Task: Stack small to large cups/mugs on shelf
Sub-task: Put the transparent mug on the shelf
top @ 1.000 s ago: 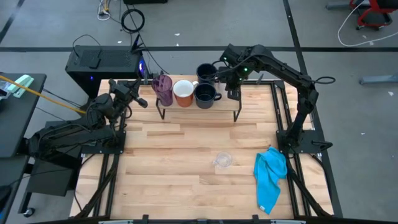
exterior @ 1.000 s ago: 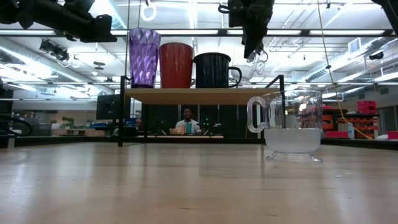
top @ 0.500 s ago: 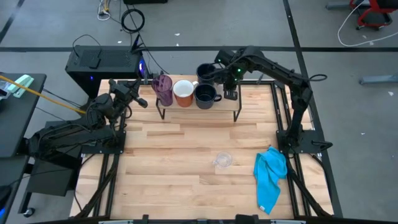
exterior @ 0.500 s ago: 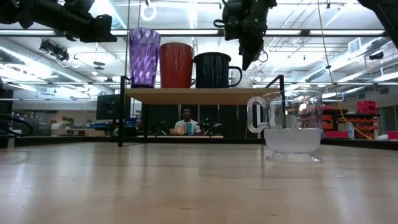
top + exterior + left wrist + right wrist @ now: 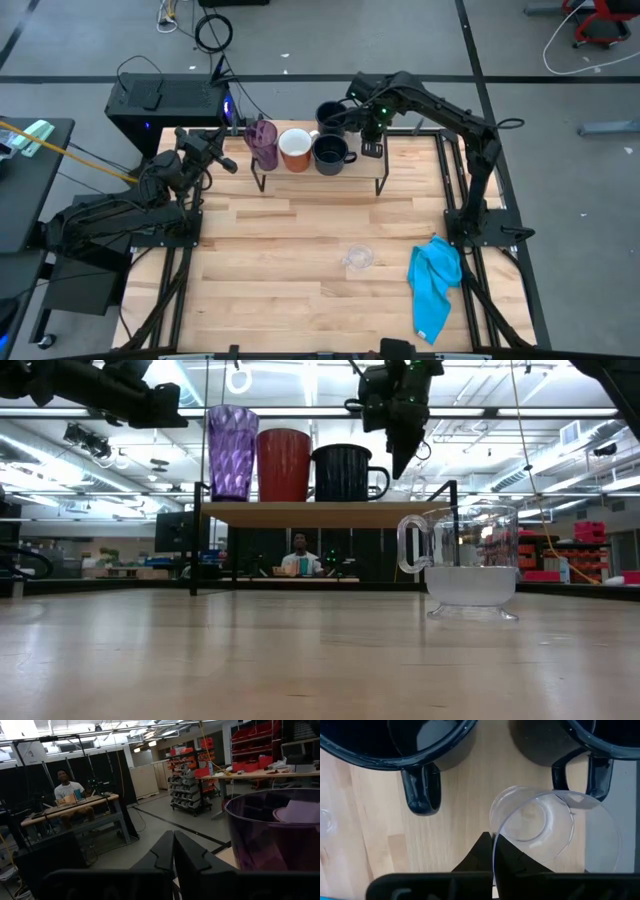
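On the shelf (image 5: 365,172) stand a purple tumbler (image 5: 263,143), a white-and-orange mug (image 5: 295,150) and a dark mug (image 5: 330,152). A second dark mug (image 5: 330,117) stands just beyond that one. My right gripper (image 5: 370,140) hangs over the shelf's right end, pointing down, shut on a small clear glass (image 5: 540,820). Another clear glass (image 5: 358,258) stands on its base on the tabletop, to the near right. My left gripper (image 5: 225,160) waits shut at the table's far left, level, beside the tumbler (image 5: 275,830). My right gripper pinches the clear glass by its rim (image 5: 496,837), one finger inside the wall and one outside. The fingers come from above, pointing down. The glass is below them mouth up, slightly tilted, its base down at the shelf board and beside the dark mugs' handles (image 5: 422,790).
A blue cloth (image 5: 435,285) lies crumpled at the table's right near corner. A black box (image 5: 165,100) sits beyond the far left corner. The shelf's right end (image 5: 420,510) is bare wood but for the held glass. A person sits at a desk (image 5: 300,555) in the room behind.
My right gripper has sunk a little toward the shelf's right end and drifted slightly toward the dark mugs, still shut on the clear glass, which stays below it.
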{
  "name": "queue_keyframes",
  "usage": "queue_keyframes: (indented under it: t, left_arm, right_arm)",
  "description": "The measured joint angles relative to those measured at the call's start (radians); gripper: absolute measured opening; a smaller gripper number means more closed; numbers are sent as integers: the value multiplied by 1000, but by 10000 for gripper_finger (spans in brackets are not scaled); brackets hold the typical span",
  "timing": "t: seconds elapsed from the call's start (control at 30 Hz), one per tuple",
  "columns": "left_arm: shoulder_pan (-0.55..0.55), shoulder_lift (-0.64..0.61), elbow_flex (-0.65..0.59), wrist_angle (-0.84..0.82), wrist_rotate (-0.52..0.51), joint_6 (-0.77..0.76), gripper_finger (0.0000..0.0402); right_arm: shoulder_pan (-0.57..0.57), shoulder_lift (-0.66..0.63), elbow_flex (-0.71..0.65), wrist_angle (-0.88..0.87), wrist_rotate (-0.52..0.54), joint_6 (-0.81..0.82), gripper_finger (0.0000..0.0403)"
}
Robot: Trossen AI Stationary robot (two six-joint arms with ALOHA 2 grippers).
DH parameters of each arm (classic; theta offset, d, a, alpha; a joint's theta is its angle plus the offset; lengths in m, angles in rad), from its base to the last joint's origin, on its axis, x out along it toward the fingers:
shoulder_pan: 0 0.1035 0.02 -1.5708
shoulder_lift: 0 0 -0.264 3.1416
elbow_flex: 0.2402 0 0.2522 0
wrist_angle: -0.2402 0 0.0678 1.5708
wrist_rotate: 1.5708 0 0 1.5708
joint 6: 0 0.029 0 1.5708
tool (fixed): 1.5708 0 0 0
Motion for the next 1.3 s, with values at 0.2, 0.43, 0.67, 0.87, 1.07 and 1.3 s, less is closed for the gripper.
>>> queue_keyframes:
  t: [0.2, 0.43, 0.67, 0.87, 1.07, 1.3]
  left_arm:
    - [0, 0, 0, 0, 0, -1, 13]
    - [0, 0, 0, 0, 0, -1, 23]
    - [0, 0, 0, 0, 0, -1, 18]
    - [0, 0, 0, 0, 0, -1, 12]
    - [0, 0, 0, 0, 0, -1, 20]
    - [0, 0, 0, 0, 0, -1, 24]
  right_arm:
    - [1, 11, 3, 4, 4, -11, 2]
    - [0, 13, 2, 12, 4, -20, 5]
    - [0, 14, 1, 12, 3, -20, 7]
    - [1, 15, 0, 11, 3, -19, 11]
    - [1, 26, -7, -4, 3, -15, 38]
    - [1, 21, -4, 5, 3, -14, 58]
